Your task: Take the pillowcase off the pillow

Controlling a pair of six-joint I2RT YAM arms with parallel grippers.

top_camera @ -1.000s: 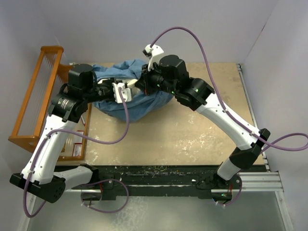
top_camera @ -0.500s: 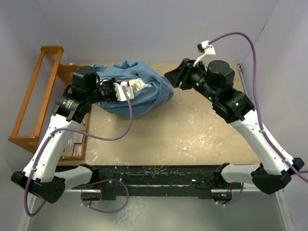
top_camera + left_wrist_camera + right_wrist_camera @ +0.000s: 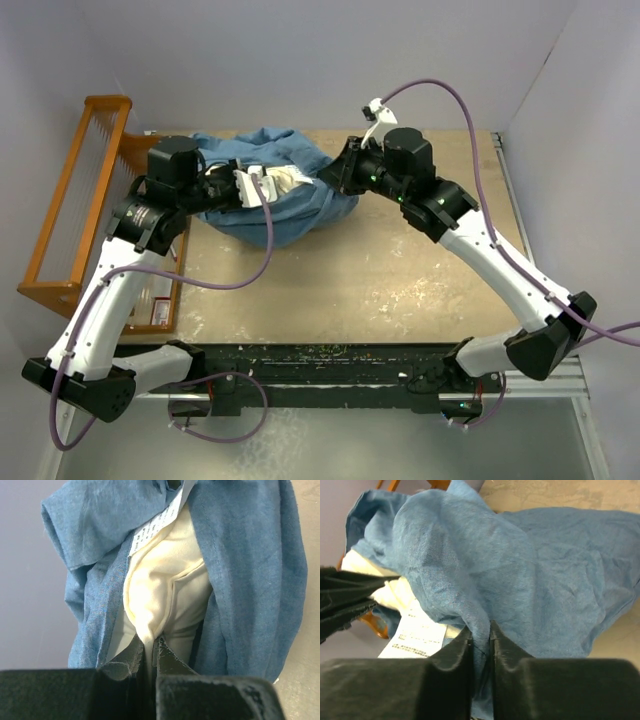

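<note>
The dusty-blue pillowcase (image 3: 300, 205) is held up bunched over the back of the table, its mouth open toward the left arm. A cream corner of the pillow (image 3: 285, 178) pokes out of it, with a white printed tag (image 3: 160, 520) beside it. My left gripper (image 3: 262, 186) is shut on a fold of the pillow (image 3: 165, 580), with blue cloth (image 3: 250, 580) draped on both sides. My right gripper (image 3: 336, 172) sits at the sack's right edge. It is shut on a ridge of the pillowcase (image 3: 545, 570), near the tag (image 3: 417, 635). The rest of the pillow is hidden inside.
A wooden slatted rack (image 3: 80, 200) stands along the left edge of the table, with a flat packet (image 3: 155, 305) lying by its near end. Grey walls close in the back and both sides. Worn tabletop (image 3: 400, 270) stretches in front of the bundle.
My right gripper let go, swung out to the right, then came back and closed on the pillowcase's right edge. My left gripper closed on the pillow corner, which now shows.
</note>
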